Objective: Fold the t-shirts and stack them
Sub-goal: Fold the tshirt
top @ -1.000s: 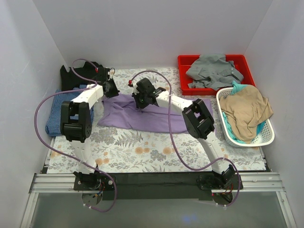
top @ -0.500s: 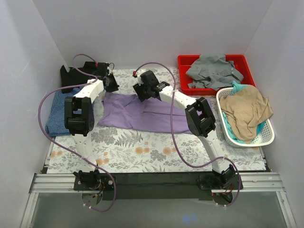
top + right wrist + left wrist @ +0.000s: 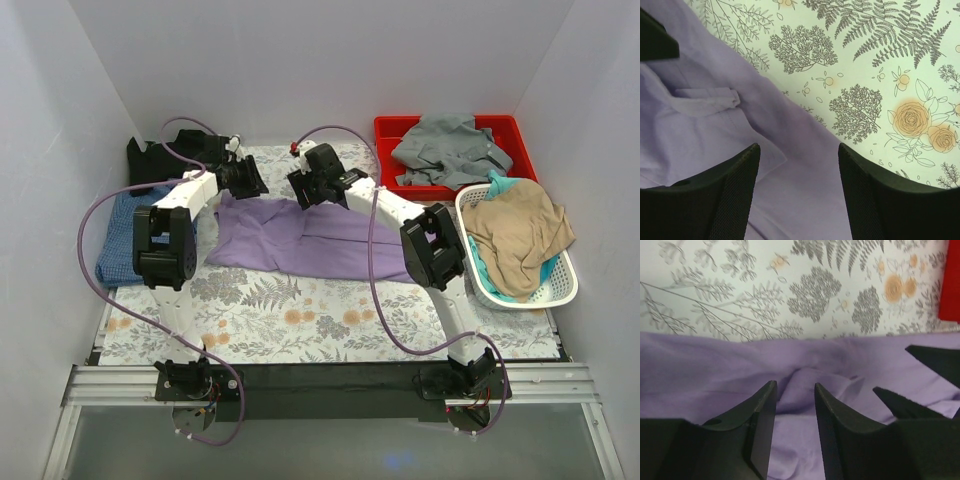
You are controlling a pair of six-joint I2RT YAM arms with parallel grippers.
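The lilac t-shirt [image 3: 300, 238] lies spread flat across the middle of the floral table, and it also fills the left wrist view [image 3: 700, 370] and the right wrist view [image 3: 695, 140]. My left gripper [image 3: 250, 181] hovers over its far left edge, jaws [image 3: 795, 387] slightly open above a small ridge of cloth. My right gripper [image 3: 311, 187] hangs over the far edge beside it, wide open [image 3: 799, 147] and holding nothing. The blue checked t-shirt [image 3: 118, 238] lies at the left edge. The black t-shirt [image 3: 150, 156] is bunched at the back left.
A red tray [image 3: 521, 140] at the back right holds a grey garment [image 3: 450, 147]. A white basket [image 3: 565, 290] at the right holds a tan cloth [image 3: 520, 230] over a teal one. White walls close in the table.
Both grippers have opened, letting the lilac shirt go, and the right one has moved toward the back. The shirt lies almost as before.
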